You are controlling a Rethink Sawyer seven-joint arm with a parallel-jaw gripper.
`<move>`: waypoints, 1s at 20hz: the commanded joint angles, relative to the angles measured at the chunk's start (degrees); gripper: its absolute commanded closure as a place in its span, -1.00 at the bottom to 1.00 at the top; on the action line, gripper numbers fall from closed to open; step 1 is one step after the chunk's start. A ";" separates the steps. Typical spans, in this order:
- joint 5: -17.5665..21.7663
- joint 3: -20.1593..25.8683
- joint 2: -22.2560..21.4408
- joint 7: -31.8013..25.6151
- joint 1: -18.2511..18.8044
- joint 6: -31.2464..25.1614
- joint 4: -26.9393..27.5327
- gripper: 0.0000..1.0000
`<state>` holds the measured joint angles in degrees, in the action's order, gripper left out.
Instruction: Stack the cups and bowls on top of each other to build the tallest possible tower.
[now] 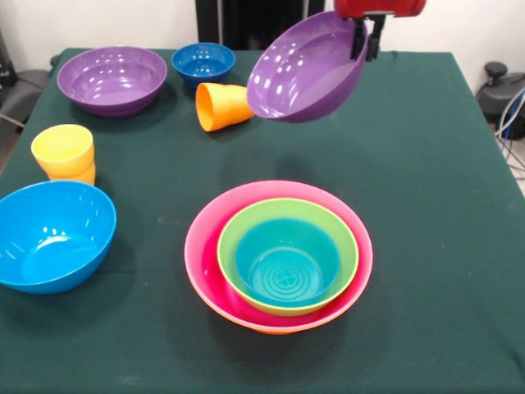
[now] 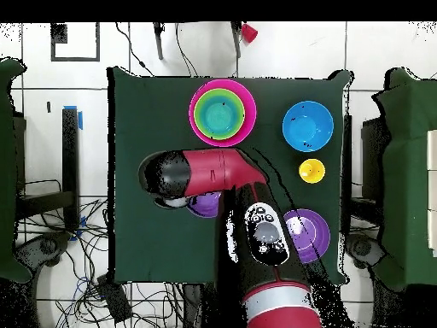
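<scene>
Keep the gripper (image 1: 365, 39) clamped on the purple bowl's (image 1: 308, 67) rim, level it, centre over the tower (image 1: 279, 254) toward the table's near edge, lower gently.

No lettering, label, brand mark, number or sign can be read in either view. The glossy bowls and cups carry only plain colour and highlights, the dark green desk (image 1: 426, 164) is unmarked, and the red and black arm shows no legible writing from the front or from overhead.
</scene>
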<state>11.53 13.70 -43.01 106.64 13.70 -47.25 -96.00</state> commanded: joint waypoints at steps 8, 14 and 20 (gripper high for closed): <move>-3.43 1.84 5.68 6.27 -3.47 -9.89 19.31 1.00; -2.33 0.67 6.04 5.90 -5.51 -19.01 27.30 1.00; -6.36 2.65 8.08 7.19 -5.12 -23.51 33.28 1.00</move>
<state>6.95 13.84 -39.05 106.64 9.32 -63.17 -71.66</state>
